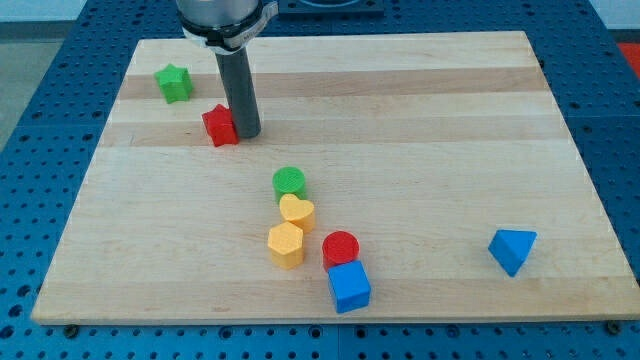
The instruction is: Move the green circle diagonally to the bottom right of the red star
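The green circle (290, 182) lies near the middle of the wooden board, just above a yellow heart (297, 212). The red star (219, 125) sits at the upper left of the board. My tip (247, 134) stands right beside the red star, on its right side, touching or almost touching it. The green circle is below and to the right of the red star and of my tip, a short gap away.
A green star (174, 83) lies at the top left. A yellow hexagon (286, 245), a red circle (341, 247) and a blue cube (349, 287) cluster below the heart. A blue triangle (512, 250) lies at the lower right. The board's edge (330, 318) runs along the bottom.
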